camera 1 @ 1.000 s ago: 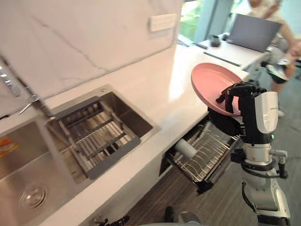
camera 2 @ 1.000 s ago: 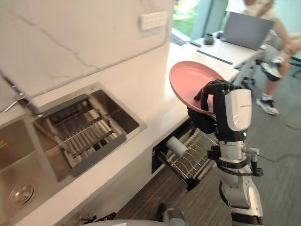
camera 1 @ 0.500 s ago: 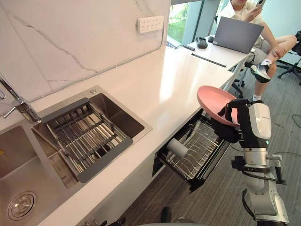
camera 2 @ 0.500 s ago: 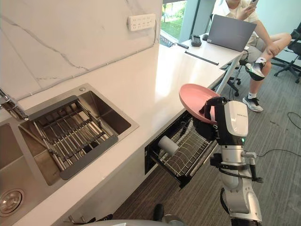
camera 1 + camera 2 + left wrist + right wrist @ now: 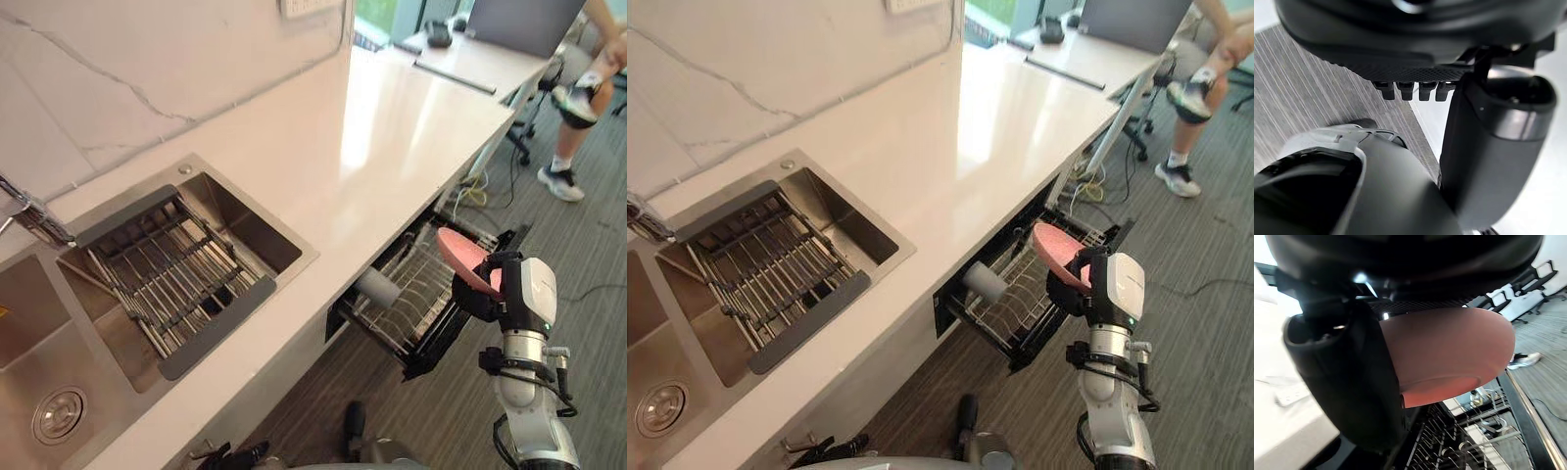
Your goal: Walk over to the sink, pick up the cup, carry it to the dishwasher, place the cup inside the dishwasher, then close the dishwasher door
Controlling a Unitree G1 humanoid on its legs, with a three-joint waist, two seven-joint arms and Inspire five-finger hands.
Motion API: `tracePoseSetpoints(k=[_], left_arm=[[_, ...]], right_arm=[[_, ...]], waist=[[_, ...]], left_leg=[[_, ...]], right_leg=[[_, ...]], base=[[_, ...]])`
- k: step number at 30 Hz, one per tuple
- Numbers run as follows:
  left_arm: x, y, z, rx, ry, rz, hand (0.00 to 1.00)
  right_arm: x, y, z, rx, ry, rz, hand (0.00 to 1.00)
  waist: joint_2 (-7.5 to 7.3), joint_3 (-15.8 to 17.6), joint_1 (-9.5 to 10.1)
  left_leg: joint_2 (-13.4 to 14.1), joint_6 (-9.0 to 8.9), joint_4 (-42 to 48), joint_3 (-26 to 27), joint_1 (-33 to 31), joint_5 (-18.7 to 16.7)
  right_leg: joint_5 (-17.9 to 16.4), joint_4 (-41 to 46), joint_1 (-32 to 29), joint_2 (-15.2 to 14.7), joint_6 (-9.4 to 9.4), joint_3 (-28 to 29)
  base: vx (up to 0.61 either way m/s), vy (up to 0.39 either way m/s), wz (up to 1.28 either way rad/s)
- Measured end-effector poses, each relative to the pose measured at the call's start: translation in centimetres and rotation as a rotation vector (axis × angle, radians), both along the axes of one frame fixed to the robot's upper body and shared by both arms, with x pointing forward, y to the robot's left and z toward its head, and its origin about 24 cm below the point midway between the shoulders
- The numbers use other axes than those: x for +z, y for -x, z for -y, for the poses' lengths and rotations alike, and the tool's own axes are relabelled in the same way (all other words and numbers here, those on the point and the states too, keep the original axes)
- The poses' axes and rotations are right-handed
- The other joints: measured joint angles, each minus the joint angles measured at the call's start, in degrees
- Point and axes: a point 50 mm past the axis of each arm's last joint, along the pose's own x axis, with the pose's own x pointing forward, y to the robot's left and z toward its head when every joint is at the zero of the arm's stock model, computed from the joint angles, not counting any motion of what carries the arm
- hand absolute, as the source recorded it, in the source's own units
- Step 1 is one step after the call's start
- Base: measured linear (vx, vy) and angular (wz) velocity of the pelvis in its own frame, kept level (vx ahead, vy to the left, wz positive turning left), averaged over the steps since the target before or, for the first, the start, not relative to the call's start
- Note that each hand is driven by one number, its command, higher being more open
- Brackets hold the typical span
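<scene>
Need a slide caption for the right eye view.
Right hand holds a pink plate above the pulled-out dishwasher rack, where a white cup lies.

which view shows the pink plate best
Right wrist view: the pink plate is close and large, gripped at its rim by the right hand. The eye views show it small and tilted, over the dishwasher rack.

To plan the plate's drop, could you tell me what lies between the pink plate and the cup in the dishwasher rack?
Only bare wire rack separates the pink plate, in the right hand, from the cup; the eye views show it.
</scene>
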Motion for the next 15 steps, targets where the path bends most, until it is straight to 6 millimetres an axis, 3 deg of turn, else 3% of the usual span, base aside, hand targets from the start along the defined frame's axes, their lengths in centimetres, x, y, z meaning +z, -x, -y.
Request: tracePoseSetpoints(k=[2, 7, 10, 15], left_arm=[[0.6, -2.4, 0.2, -0.055, -0.008, 0.069, 1.0], [1.9, -5.7, 0.1, -0.071, -0.022, 0.196, 1.0], [2.6, -7.3, 0.1, -0.065, -0.031, 0.259, 1.0], [3.1, -8.3, 0.2, -0.047, -0.019, 0.309, 1.0]], right_arm=[[1.0, -1.7, -0.1, -0.012, -0.002, 0.052, 0.0], [4.1, -4.4, -0.2, 0.008, 0.05, 0.17, 0.0], [6.2, -6.0, 0.6, -0.011, 0.06, 0.233, 0.0], [7.5, -7.7, 0.9, -0.008, 0.028, 0.257, 0.0]], waist=[[0.36, 4.2, 0.11], [0.37, 10.4, 0.78], [0.46, 12.7, 1.28], [0.44, 13.3, 1.63]], left_leg=[[0.5, 0.94, 3.9, -1.6, -3.3, -0.9], [1.7, 2.04, 13.0, -4.0, -11.1, -4.4], [1.8, 2.45, 16.9, -5.2, -15.8, -5.8], [1.9, 3.27, 19.8, -5.7, -21.1, -6.5]], right_leg=[[-1.5, 4.8, -3.6, -0.8, -0.61, -0.3], [-5.8, 16.3, -11.9, -3.2, -0.76, -1.3], [-5.7, 18.4, -15.8, -4.0, -0.67, -1.7], [-3.2, 16.4, -18.6, -4.1, -0.29, -2.0]], base=[[-0.09, 0.065, 0.08], [-0.11, 0.015, 0.14], [-0.16, -0.02, 0.15], [-0.11, 0.007, 0.04]])
